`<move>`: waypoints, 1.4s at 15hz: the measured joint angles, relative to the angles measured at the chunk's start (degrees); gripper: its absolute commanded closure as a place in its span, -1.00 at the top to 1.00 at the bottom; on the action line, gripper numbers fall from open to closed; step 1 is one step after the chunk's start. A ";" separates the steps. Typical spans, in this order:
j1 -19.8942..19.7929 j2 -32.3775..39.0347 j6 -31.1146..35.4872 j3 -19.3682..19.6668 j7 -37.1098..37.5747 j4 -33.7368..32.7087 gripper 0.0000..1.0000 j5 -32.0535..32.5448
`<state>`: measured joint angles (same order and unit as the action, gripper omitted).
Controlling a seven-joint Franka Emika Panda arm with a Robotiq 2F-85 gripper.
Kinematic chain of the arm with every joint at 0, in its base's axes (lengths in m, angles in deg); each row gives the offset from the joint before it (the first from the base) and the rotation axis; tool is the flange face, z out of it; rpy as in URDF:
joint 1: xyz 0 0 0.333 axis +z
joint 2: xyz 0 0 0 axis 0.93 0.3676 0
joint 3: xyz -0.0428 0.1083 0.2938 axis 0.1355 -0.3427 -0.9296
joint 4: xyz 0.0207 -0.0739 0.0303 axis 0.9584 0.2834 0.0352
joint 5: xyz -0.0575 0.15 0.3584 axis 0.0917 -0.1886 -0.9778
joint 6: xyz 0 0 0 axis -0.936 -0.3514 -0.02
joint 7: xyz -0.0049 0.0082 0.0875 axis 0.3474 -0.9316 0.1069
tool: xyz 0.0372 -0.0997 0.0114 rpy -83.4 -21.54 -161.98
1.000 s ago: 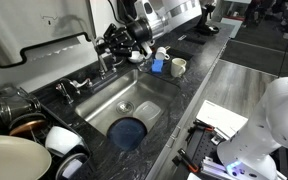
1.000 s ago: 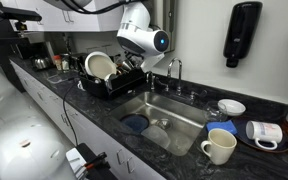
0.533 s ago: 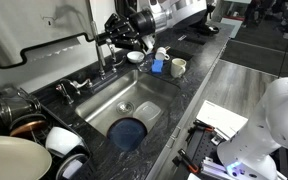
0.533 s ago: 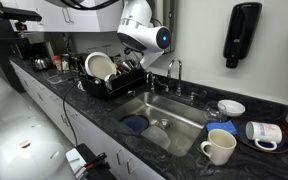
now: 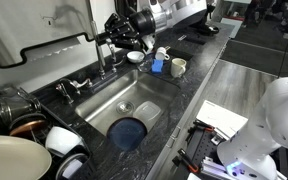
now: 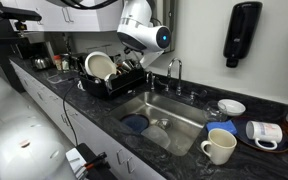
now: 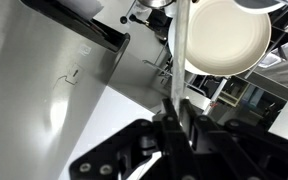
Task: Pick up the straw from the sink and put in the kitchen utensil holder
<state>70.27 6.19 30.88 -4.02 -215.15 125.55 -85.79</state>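
1. In an exterior view, my fingers (image 5: 120, 36) hang high over the far end of the sink (image 5: 134, 95), above the tap (image 5: 102, 62). The straw is too thin to make out here, so this angle does not tell me how the fingers stand. The basin shows only a round blue thing (image 5: 130, 131) at its near end and a clear plastic one beside it, so I judge the straw is out of it.
2. In an exterior view, the fingers (image 6: 134, 63) sit just above the dish rack (image 6: 104, 85), which stands on the desk (image 6: 64, 88) left of the sink (image 6: 174, 115). A white plate (image 6: 98, 66) stands upright in the rack. I judge the height is there to clear the plate and the rack wires. I cannot pick out the utensil holder itself.
3. In the wrist view, the fingers (image 7: 187, 128) are narrow, pinched on the straw (image 7: 180, 60). It runs straight out from them, past the edge of the plate (image 7: 229, 35). The grip is at one end, so the long free end can lead into the holder. Being so thin, it may swivel in the pinch.
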 measured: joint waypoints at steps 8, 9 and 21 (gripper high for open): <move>-1.07 -0.19 -11.85 1.91 11.85 2.89 -0.94 -3.60; -1.23 -0.19 -13.50 2.03 13.25 3.31 -0.94 -4.42; 1.40 8.91 -17.95 -4.69 20.96 1.24 -0.94 -14.08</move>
<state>71.67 15.10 12.94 -8.72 -194.19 126.79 -99.86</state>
